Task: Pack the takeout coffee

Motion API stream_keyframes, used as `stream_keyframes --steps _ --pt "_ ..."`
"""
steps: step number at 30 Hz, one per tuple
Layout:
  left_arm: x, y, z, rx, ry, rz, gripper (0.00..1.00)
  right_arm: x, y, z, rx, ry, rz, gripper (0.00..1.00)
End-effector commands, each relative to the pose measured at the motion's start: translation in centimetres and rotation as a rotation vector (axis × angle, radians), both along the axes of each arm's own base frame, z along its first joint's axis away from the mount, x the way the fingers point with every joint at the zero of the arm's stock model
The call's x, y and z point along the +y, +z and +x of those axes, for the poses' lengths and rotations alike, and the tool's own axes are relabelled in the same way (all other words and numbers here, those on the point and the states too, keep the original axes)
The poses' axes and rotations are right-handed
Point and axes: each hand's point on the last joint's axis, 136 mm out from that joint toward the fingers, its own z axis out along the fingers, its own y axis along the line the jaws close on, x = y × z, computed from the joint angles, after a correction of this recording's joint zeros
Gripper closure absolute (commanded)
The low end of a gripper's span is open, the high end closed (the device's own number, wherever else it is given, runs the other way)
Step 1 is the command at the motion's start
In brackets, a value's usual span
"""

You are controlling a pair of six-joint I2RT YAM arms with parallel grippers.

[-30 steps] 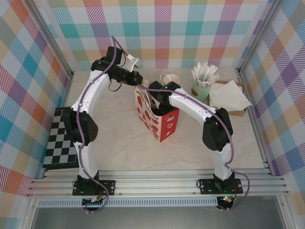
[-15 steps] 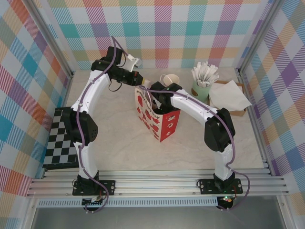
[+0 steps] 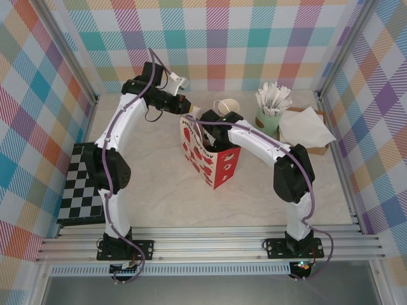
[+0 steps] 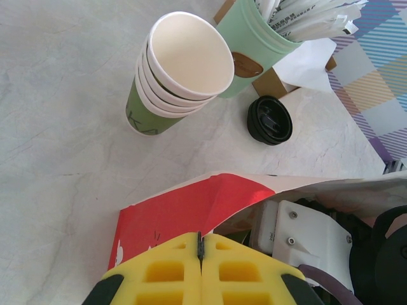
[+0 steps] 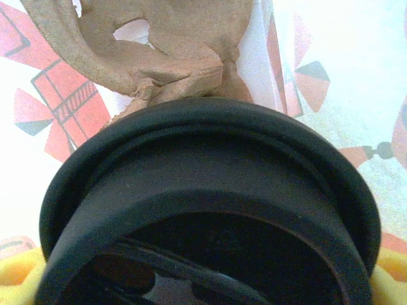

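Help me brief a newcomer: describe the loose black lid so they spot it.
Find the red-and-white paper bag mid-table, then the mint-green pot of white sachets beyond it. At the pot's foot lies a round black lid, flat on the table; the neighbouring stacked cups are cream-and-green.

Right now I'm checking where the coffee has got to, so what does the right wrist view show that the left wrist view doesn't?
Right wrist: the takeout coffee, its black lid close up between the right fingers, with a twisted paper handle behind it.
Left wrist: a stack of lidless cups, a mint-green pot of sachets, a loose black lid beside the pot, and the shut left fingers.
Both: the red-and-white paper bag, which the right wrist sees from inside.
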Motion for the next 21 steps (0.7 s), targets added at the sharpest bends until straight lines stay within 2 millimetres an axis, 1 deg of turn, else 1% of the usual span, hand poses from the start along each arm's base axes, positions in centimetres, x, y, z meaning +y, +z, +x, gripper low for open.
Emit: stream_keyframes --steps 1,8,21 --pt "0.7 0.5 0.0 0.005 0.022 -0.007 1.0 -1.2 -4.4 -0.9 0.086 0.018 -0.1 0.41" --pt "0.6 0.3 0.0 0.014 0.024 -0.011 1.0 -1.5 -4.8 -1.2 0.098 0.023 -0.11 0.41" --pt "0.6 0.3 0.3 0.015 0.028 -0.011 1.0 -1.5 -5.4 -1.1 0.106 0.04 -0.124 0.41"
